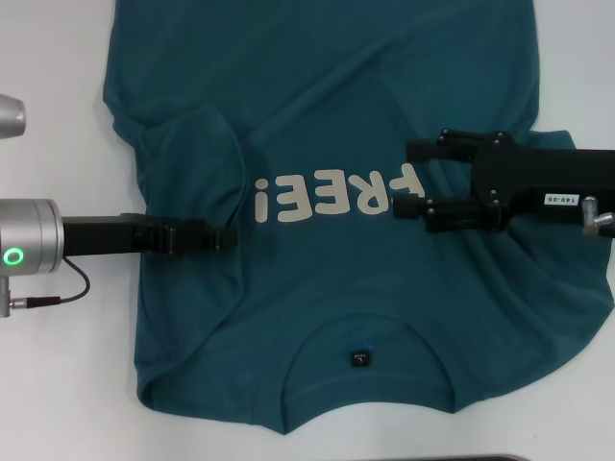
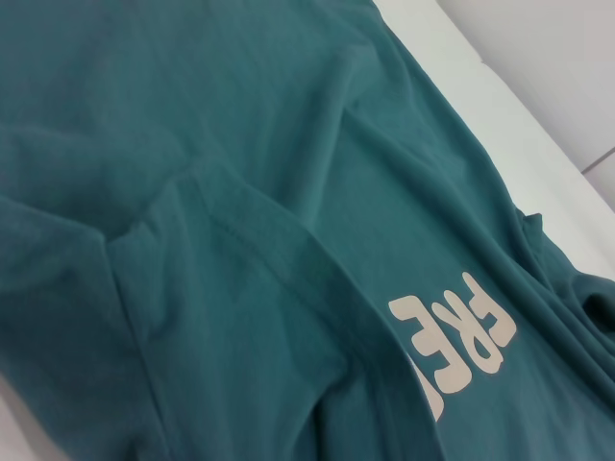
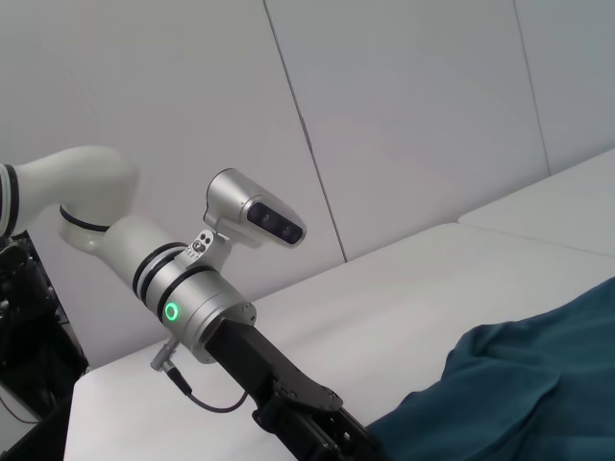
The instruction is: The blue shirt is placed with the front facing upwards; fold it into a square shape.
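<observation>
Head view: both tools over blue shirt [image 1: 384, 106]

A flat white matte tabletop [image 1: 58, 384] fills the head view on every side, evenly lit, with no hard shadows on it. At the near edge a thin dark strip [image 1: 480, 458] runs along the bottom (what it belongs to cannot be told). In the right wrist view a pale grey panelled wall [image 3: 384, 115] stands behind the table, crossed by thin slanted seams. A second white surface [image 3: 557, 197] lies just beside the first, a narrow gap between them.
</observation>
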`<action>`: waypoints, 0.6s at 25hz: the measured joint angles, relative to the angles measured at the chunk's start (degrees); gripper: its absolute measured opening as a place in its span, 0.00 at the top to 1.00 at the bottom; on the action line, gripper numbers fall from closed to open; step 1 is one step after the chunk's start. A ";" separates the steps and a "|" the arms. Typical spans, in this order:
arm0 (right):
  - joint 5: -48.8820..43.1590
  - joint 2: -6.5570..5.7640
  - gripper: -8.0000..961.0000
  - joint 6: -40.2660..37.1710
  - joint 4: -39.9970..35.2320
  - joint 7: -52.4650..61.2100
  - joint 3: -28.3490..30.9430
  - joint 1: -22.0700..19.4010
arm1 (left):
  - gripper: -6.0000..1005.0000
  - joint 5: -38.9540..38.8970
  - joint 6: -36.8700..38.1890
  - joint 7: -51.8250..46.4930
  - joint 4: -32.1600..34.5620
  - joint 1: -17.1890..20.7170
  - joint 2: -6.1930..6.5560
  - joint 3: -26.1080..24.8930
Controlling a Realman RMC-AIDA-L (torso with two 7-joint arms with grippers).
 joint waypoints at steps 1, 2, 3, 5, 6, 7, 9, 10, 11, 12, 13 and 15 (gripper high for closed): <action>0.00 0.00 0.05 0.00 0.00 0.00 0.00 0.00 | 0.30 0.00 0.14 0.00 -0.14 0.03 -0.03 0.01; 0.00 0.02 0.05 -0.01 -0.02 0.00 0.00 -0.04 | 0.30 0.00 0.31 0.00 -0.25 0.05 -0.09 0.07; 0.00 0.03 0.05 -0.01 -0.06 0.00 0.00 -0.09 | 0.30 0.00 0.45 0.00 -0.30 0.05 -0.16 0.15; 0.00 0.07 0.05 -0.02 -0.08 0.00 -0.01 -0.15 | 0.30 0.00 0.77 0.00 -0.38 -0.12 -0.37 0.54; 0.00 0.07 0.05 -0.03 -0.08 0.00 0.00 -0.18 | 0.30 0.00 0.84 0.00 -0.40 -0.24 -0.44 0.72; 0.00 0.08 0.05 -0.04 -0.08 0.00 0.00 -0.18 | 0.30 0.00 0.85 0.00 -0.43 -0.31 -0.47 0.80; 0.00 0.09 0.05 -0.05 -0.08 0.00 -0.01 -0.18 | 0.30 -0.03 0.86 0.00 -0.51 -0.44 -0.48 0.86; 0.00 0.08 0.05 -0.06 -0.08 0.00 -0.01 -0.18 | 0.30 -0.06 0.85 0.00 -0.54 -0.48 -0.49 0.84; 0.00 0.09 0.05 -0.06 -0.08 0.00 -0.01 -0.20 | 0.30 -0.06 0.85 -0.03 -0.59 -0.50 -0.50 0.79; 0.00 0.09 0.05 -0.06 -0.05 0.00 -0.01 -0.23 | 0.30 -0.06 0.85 -0.14 -0.69 -0.51 -0.50 0.74; 0.00 0.09 0.05 -0.06 -0.03 0.00 -0.01 -0.24 | 0.30 -0.04 0.86 -0.28 -0.78 -0.52 -0.51 0.73; 0.00 0.06 0.05 -0.06 0.04 0.00 -0.01 -0.27 | 0.30 -0.06 1.09 -0.51 -1.35 -0.46 -0.52 0.80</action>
